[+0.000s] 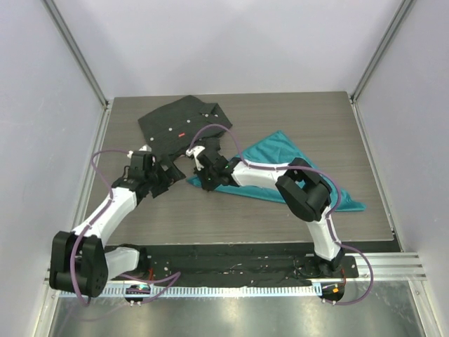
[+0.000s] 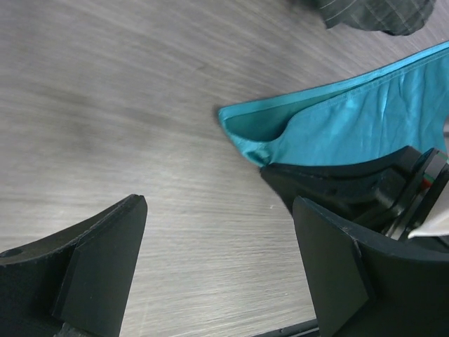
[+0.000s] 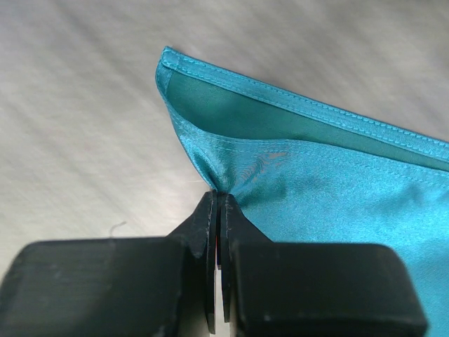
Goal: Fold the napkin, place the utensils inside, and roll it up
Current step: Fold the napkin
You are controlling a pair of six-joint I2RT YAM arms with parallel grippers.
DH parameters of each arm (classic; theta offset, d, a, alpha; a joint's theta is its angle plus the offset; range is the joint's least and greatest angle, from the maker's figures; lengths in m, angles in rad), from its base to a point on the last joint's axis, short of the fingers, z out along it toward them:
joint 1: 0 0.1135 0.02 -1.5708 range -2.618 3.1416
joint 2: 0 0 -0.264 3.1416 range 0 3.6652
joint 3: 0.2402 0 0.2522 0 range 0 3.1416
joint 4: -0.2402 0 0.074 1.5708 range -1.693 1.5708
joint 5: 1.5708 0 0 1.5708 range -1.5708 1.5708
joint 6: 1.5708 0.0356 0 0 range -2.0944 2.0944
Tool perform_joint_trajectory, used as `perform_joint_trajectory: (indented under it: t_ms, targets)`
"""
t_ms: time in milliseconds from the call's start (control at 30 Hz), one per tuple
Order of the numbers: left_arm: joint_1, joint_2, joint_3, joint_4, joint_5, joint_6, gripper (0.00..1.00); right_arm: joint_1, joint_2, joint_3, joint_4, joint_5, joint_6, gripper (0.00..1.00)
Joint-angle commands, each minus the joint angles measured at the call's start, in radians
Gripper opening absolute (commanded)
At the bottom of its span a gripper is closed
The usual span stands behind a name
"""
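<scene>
The teal napkin [image 1: 284, 147] lies folded into a triangle on the table, its long point toward the right [image 1: 347, 202]. My right gripper [image 1: 204, 184] is shut on the top layer at the napkin's left corner [image 3: 210, 151], and the cloth puckers at the fingertips [image 3: 217, 199]. The lower layer's hemmed edge [image 3: 295, 102] lies flat beyond it. My left gripper [image 1: 167, 185] stands open just left of that corner, low over bare table [image 2: 219, 210], with nothing between its fingers. In the left wrist view the napkin corner [image 2: 242, 133] is ahead and to the right. The utensils are out of view.
A black buttoned shirt [image 1: 175, 123] with a small red tag lies crumpled at the back left, just behind both grippers; its edge shows in the left wrist view [image 2: 379, 14]. White walls enclose the wooden table [image 1: 231, 221] on three sides.
</scene>
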Motion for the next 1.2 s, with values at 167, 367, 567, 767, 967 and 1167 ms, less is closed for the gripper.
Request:
perform_joint_trajectory:
  t_ms: [167, 367, 567, 767, 967, 1167]
  targets:
    - [0.004, -0.118, -0.103, 0.006, -0.096, -0.074, 0.85, 0.079, 0.012, 0.012, 0.05, -0.06, 0.156, 0.01]
    - [0.003, -0.169, -0.155, 0.043, -0.069, -0.09, 0.81, 0.079, -0.011, 0.028, 0.059, -0.044, 0.184, 0.31]
    - [0.004, -0.201, -0.216, 0.04, -0.06, -0.105, 0.8, 0.075, -0.054, 0.045, 0.081, -0.035, 0.204, 0.55]
    - [0.004, -0.191, -0.249, 0.109, -0.028, -0.102, 0.78, 0.072, -0.133, 0.02, 0.082, -0.055, 0.215, 0.59]
    - [0.004, -0.116, -0.255, 0.198, 0.032, -0.117, 0.75, 0.027, -0.239, -0.078, 0.062, -0.031, 0.247, 0.6]
    - [0.004, -0.063, -0.258, 0.244, 0.034, -0.116, 0.7, -0.067, -0.344, -0.182, 0.058, -0.024, 0.281, 0.6]
